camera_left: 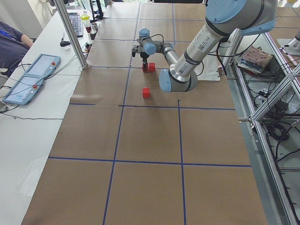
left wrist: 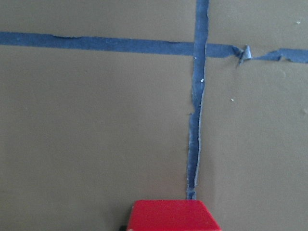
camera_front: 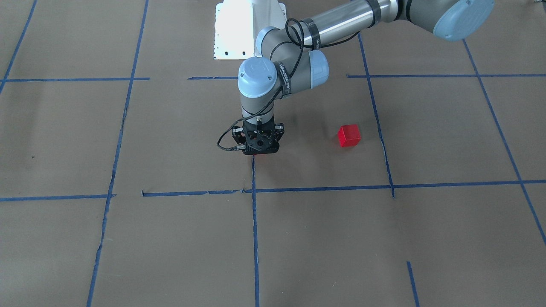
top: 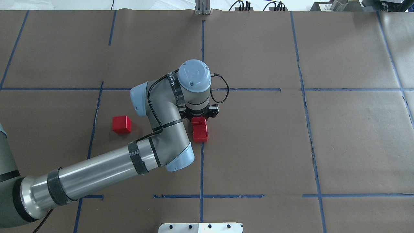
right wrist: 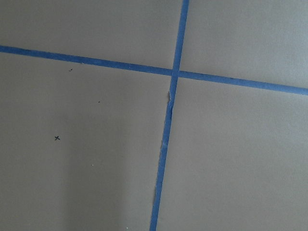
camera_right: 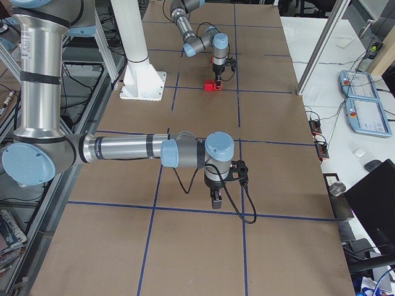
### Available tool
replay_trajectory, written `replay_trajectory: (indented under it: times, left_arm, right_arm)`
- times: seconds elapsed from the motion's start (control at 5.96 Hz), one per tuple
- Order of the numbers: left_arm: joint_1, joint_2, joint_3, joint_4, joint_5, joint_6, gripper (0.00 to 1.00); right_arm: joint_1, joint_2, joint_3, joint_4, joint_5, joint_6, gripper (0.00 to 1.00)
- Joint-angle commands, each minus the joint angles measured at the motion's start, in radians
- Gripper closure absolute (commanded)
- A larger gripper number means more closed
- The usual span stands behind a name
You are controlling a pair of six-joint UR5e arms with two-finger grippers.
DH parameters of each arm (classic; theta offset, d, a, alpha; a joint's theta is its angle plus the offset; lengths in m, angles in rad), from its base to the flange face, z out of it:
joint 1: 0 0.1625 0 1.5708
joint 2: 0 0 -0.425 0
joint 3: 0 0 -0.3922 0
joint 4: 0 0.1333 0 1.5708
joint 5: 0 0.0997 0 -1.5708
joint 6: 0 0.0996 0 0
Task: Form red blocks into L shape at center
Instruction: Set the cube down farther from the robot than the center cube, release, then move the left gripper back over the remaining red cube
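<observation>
Two red blocks touch in a line at the table's centre, by the blue tape line. One block [top: 200,133] is in full view. The other block [top: 198,120] lies half under my left gripper [top: 199,116]; it also shows at the bottom edge of the left wrist view [left wrist: 171,216]. The left gripper [camera_front: 260,147] points straight down, low over that block; it is about half open, though I cannot tell whether its fingers are moving. The third red block [top: 122,124] [camera_front: 349,135] sits alone nearer my left side. My right gripper [camera_right: 215,201] hangs over a tape crossing far from the blocks.
The robot's white base plate [camera_front: 247,30] stands at the table's near edge. Blue tape lines [right wrist: 168,120] divide the brown paper into cells. Two teach pendants [camera_left: 30,79] and an aluminium post [camera_left: 70,33] stand on the side table, where a person sits.
</observation>
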Motion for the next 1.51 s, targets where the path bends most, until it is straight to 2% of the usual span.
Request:
replay_trajectory:
  times: [0.0, 0.17, 0.34, 0.5, 0.67, 0.84, 1.01, 1.17, 1.34]
  left_arm:
    - [0.000, 0.002, -0.006, -0.002, 0.002, 0.002, 0.21]
    - [0.000, 0.002, -0.010, -0.002, 0.002, 0.002, 0.09]
    - [-0.002, 0.004, -0.054, 0.011, -0.001, 0.044, 0.01]
    - [-0.011, 0.049, -0.143, 0.059, -0.011, 0.090, 0.00]
    - [-0.075, 0.125, -0.265, 0.152, -0.038, 0.217, 0.00]
    - [-0.154, 0.226, -0.408, 0.242, -0.114, 0.270, 0.00]
    - [-0.187, 0.338, -0.521, 0.242, -0.126, 0.269, 0.01]
    - [-0.201, 0.421, -0.577, 0.229, -0.127, 0.254, 0.01]
    - [-0.193, 0.451, -0.573, 0.210, -0.124, 0.168, 0.00]
  right_arm:
    - [0.000, 0.002, -0.002, 0.000, 0.000, -0.002, 0.00]
    - [0.000, 0.003, -0.002, 0.000, 0.000, -0.002, 0.00]
    - [0.000, 0.003, -0.002, 0.000, 0.000, -0.002, 0.00]
    - [0.000, 0.003, -0.002, 0.000, 0.000, 0.000, 0.00]
    - [0.000, 0.003, -0.003, 0.000, 0.000, 0.000, 0.00]
    - [0.000, 0.004, -0.003, 0.000, 0.000, 0.000, 0.00]
    - [0.000, 0.004, -0.002, 0.000, 0.000, 0.000, 0.00]
    - [-0.002, 0.004, -0.003, 0.000, 0.000, 0.000, 0.00]
    - [-0.002, 0.004, -0.003, 0.000, 0.002, 0.000, 0.00]
